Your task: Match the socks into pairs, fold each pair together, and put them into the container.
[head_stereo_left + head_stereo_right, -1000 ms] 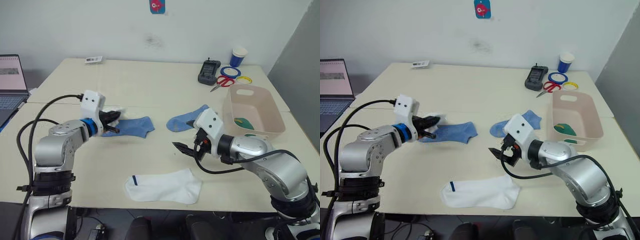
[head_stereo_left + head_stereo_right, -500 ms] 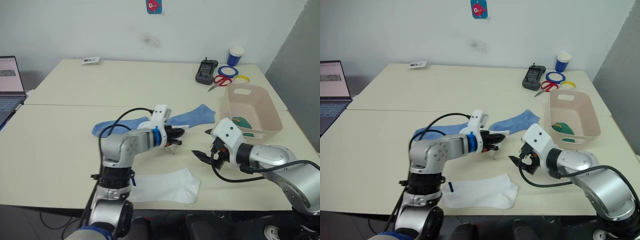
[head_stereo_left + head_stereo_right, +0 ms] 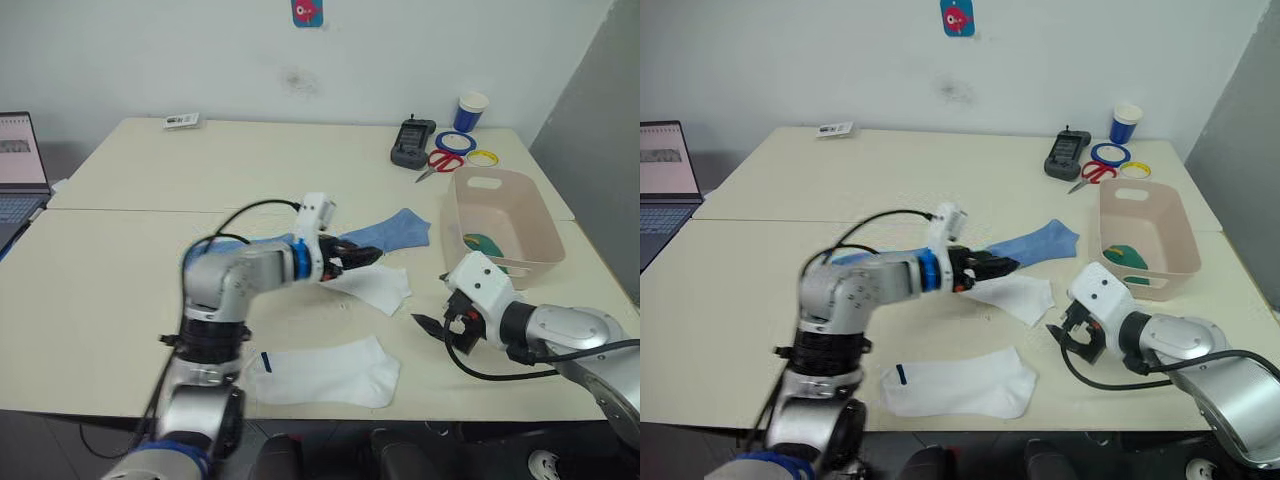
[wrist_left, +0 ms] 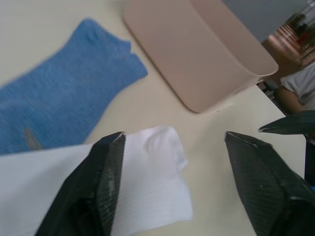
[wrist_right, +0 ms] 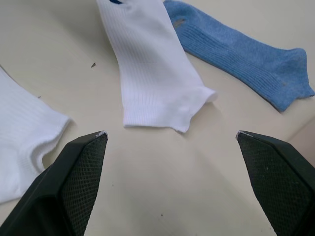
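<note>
Now my left gripper [image 4: 170, 162] hovered with fingers spread wide over a white sock [image 3: 375, 287] lying beside a blue sock [image 3: 385, 231] on the table [image 3: 130, 300]. My right gripper [image 5: 172, 177] gaped empty near the container [image 3: 505, 215].

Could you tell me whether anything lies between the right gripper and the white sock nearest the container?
Nothing visible does. The right gripper is open over bare table, and the white sock lies flat just ahead of its fingers. The blue sock lies beyond it, and the container stands off to the side.
</note>
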You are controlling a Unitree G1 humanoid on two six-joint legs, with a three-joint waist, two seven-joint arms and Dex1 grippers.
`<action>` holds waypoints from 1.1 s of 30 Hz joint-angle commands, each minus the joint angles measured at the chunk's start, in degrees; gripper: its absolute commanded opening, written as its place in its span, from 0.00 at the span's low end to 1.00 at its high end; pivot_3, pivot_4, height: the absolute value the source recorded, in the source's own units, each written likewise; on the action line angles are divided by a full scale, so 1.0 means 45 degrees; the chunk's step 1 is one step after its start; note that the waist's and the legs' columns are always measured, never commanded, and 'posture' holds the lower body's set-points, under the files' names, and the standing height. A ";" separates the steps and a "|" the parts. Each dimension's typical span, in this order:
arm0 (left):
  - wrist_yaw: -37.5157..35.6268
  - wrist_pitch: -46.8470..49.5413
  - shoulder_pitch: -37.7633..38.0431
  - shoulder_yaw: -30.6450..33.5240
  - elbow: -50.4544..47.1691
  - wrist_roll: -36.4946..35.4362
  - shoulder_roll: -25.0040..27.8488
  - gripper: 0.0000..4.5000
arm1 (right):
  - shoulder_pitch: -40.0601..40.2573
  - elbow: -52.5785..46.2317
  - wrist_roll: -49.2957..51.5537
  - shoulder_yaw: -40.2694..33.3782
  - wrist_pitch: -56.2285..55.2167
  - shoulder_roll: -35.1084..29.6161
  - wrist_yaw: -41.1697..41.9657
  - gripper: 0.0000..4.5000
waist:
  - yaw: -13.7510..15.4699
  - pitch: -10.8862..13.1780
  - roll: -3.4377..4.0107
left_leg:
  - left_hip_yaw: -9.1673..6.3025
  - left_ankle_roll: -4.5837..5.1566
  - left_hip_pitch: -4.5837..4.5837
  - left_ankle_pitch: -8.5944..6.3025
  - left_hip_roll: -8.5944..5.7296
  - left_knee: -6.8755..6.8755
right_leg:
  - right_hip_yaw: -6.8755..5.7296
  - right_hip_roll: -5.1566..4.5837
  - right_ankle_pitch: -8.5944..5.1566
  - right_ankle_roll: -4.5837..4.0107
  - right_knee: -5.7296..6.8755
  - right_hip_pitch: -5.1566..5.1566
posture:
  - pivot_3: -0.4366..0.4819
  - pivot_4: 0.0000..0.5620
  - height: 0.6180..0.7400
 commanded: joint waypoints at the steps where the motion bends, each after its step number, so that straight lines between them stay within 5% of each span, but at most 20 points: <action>1: -0.4033 -0.4752 -0.0136 -0.1682 0.0560 0.1671 0.2230 1.00 | -0.0085 -0.0345 -0.0076 -0.0417 -0.0589 -0.0022 0.0047 1.00 | 0.0000 0.0005 0.0008 | 0.0004 -0.0008 0.0001 0.0004 -0.0001 -0.0005 | -0.0001 0.0002 0.0000 -0.0001 -0.0002 -0.0001 | 0.48 0.27 0.93; 7: -0.8747 -1.5911 -0.1174 -0.4221 0.5876 0.5912 0.4308 1.00 | -0.0347 -0.0372 0.0001 -0.0079 -0.0699 0.0236 -0.0052 1.00 | 0.0066 0.0006 0.0011 | 0.0044 -0.0004 -0.0017 0.0002 0.0016 -0.0008 | -0.0002 -0.0023 -0.0003 -0.0005 -0.0046 -0.0001 | 0.48 0.27 0.93; 10: -0.8851 -1.9943 -0.2211 -0.4835 0.8998 0.7449 0.3992 1.00 | -0.0512 -0.0424 0.0040 0.0041 -0.0578 0.0358 -0.0104 1.00 | 0.0078 0.0006 0.0010 | 0.0056 -0.0001 -0.0051 0.0000 0.0013 -0.0004 | -0.0010 -0.0030 -0.0002 -0.0005 -0.0081 -0.0005 | 0.48 0.27 0.93; 13: -0.7076 -2.2656 -0.3326 -0.5540 1.1898 0.9558 0.3278 1.00 | -0.0700 -0.0532 0.0120 0.0086 -0.0359 0.0561 -0.0222 1.00 | 0.0116 0.0006 0.0008 | 0.0044 0.0005 -0.0102 -0.0003 0.0011 0.0004 | -0.0029 -0.0028 0.0002 0.0002 -0.0119 -0.0017 | 0.48 0.27 0.93; 17: -0.5006 -2.4144 -0.4114 -0.6195 1.4276 1.1561 0.2618 0.86 | -0.0783 -0.0691 0.0197 0.0002 -0.0082 0.0701 -0.0317 1.00 | 0.0120 0.0005 0.0007 | 0.0039 0.0038 -0.0143 -0.0021 0.0010 0.0009 | -0.0031 -0.0025 0.0031 0.0049 -0.0197 -0.0016 | 0.48 0.27 0.93; 21: -0.4165 -2.4777 -0.4495 -0.6334 1.5288 1.2277 0.2122 0.58 | -0.0766 -0.0854 0.0228 -0.0127 0.0068 0.0709 -0.0349 1.00 | 0.0115 0.0004 0.0009 | 0.0045 0.0046 -0.0144 -0.0026 0.0003 0.0018 | -0.0026 -0.0028 0.0042 0.0068 -0.0198 -0.0012 | 0.48 0.27 0.93; 28: -0.6058 -2.5555 -0.4400 -0.5755 1.5369 1.1261 0.2257 0.05 | -0.0415 -0.0628 -0.1697 0.1736 -0.2618 -0.0877 0.0307 1.00 | 0.0085 0.0004 0.0009 | 0.0049 0.0050 -0.0140 -0.0022 0.0003 0.0031 | -0.0029 -0.0019 0.0066 0.0099 -0.0187 -0.0009 | 0.48 0.27 0.93; 33: -0.8209 -2.4806 -0.3980 -0.4893 1.4367 0.9580 0.2629 0.01 | -0.0396 0.1721 -0.5266 0.4690 -0.6752 -0.2500 0.1283 1.00 | 0.0046 0.0005 0.0009 | 0.0058 0.0050 -0.0142 -0.0022 0.0006 0.0026 | -0.0024 -0.0012 0.0065 0.0098 -0.0199 -0.0016 | 0.48 0.27 0.93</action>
